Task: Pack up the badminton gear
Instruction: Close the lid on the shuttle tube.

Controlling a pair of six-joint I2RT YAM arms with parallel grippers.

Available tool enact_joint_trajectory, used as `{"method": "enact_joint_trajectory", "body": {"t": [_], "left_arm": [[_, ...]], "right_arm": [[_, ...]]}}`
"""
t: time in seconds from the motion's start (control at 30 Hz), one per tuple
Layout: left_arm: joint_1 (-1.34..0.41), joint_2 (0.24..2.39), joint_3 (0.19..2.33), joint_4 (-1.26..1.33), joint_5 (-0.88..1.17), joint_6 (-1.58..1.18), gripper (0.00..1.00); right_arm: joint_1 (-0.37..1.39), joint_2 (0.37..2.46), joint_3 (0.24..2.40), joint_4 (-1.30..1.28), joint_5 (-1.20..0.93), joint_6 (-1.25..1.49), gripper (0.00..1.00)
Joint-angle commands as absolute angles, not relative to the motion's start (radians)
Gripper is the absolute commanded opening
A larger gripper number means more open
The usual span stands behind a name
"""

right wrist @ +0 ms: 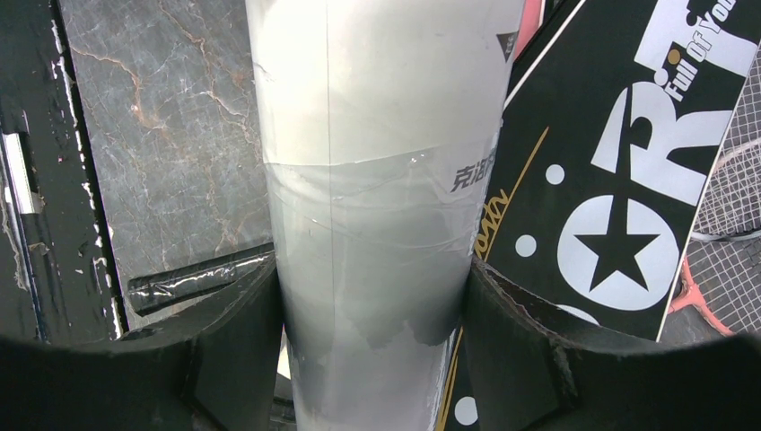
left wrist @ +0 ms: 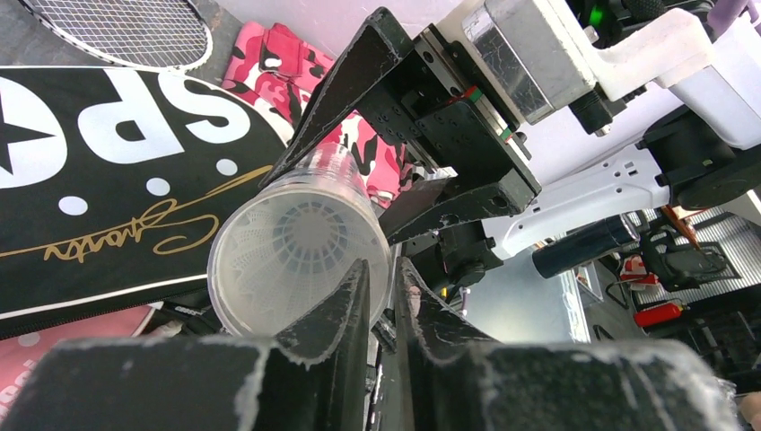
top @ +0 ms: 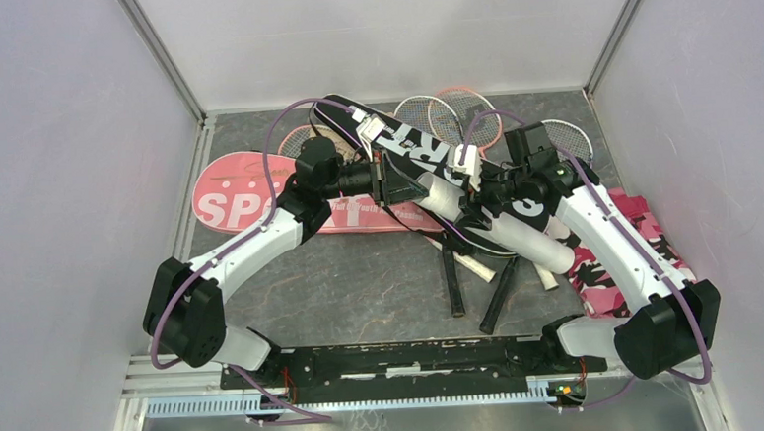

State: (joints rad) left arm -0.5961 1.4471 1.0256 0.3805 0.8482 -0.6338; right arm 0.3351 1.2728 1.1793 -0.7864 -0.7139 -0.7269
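Lying across the rackets (top: 462, 113) at the back was the black cover (top: 424, 154), with the pink cover (top: 239, 198) beside it on the left. The white tube (top: 527, 237), held aslant, sat clamped in the right gripper (right wrist: 372, 314). The left gripper (left wrist: 381, 269), its jaws narrowly apart and empty, stood at the tube's mouth, and one shuttlecock (left wrist: 305, 238) was inside.

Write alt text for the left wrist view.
The open end of a white tube faces the camera with a shuttlecock inside, gripped by the right claw. The left claw, slightly parted and empty, sits at its rim; a black racket cover lies behind.
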Motion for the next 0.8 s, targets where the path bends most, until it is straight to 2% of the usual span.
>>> {"method": "enact_joint_trajectory", "body": {"t": [0.0,0.27,0.77], "left_arm": [[-0.600,1.451,1.004,0.406,0.877,-0.658,0.25],[-0.600,1.451,0.992,0.400,0.877,-0.647,0.35],[-0.600,1.479,0.986,0.380,0.884,-0.633,0.37]], "right_arm": [[0.335,1.240,1.203,-0.727,-0.763,-0.723,0.00],[0.330,1.233,1.210,-0.730,-0.762,-0.724,0.00],[0.329,1.234,1.226,-0.732,-0.800,-0.723,0.01]]}}
